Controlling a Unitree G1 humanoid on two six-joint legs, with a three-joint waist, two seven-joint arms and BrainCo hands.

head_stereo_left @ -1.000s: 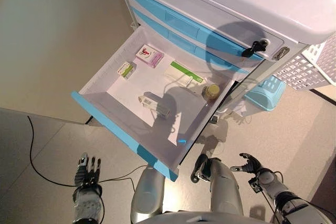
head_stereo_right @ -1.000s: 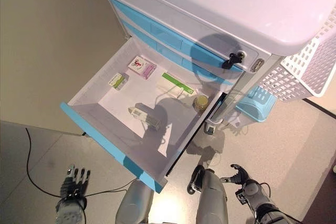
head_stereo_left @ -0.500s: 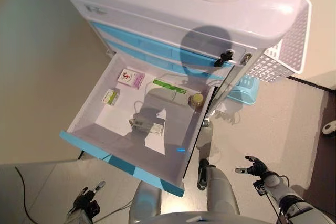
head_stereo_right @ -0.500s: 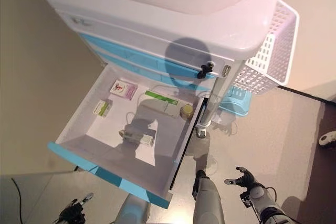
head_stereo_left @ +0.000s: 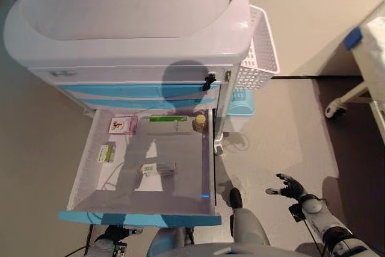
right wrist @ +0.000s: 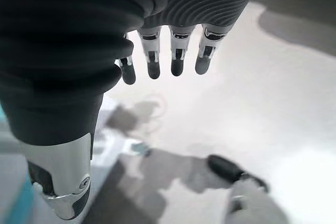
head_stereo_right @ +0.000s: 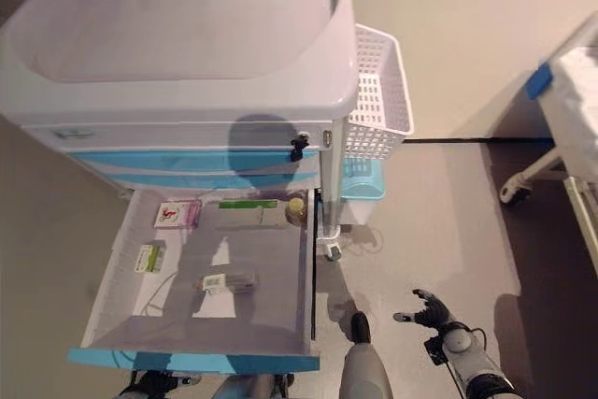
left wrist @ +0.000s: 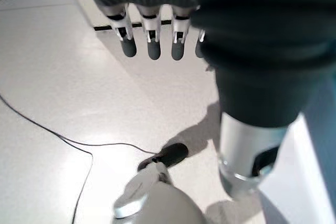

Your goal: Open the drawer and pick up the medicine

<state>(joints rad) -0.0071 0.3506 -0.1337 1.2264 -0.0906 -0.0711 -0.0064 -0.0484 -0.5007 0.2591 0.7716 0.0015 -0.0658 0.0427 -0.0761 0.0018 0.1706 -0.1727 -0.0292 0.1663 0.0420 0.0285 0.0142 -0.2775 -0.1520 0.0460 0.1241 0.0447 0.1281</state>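
The cart point(head_stereo_left: 138, 22) stands with its drawer point(head_stereo_left: 138, 218) pulled fully out, so the opening step looks done and the pick is what remains. Inside lie, from larger to smaller, a long green-and-white box point(head_stereo_left: 167, 124) at the back, a pink box point(head_stereo_left: 122, 125) in the back corner, a white printed box point(head_stereo_left: 157, 168) near the middle, a small green box point(head_stereo_left: 107, 152) by the side wall, and a small jar point(head_stereo_left: 200, 123) with a yellowish lid. All of this medicine sits well apart from both sets of fingers. The right hand point(head_stereo_left: 290, 187) hangs low over the floor beside the drawer, fingers point(right wrist: 176, 59) straight and empty; the left hand point(left wrist: 157, 9) is down below the drawer front, fingers point(left wrist: 152, 43) likewise straight, holding nothing. The boxes are probably light, thin card that would crush under a hard squeeze; pinching one across its long sides seems best. The jar is probably stiff and smooth, likely to slip.
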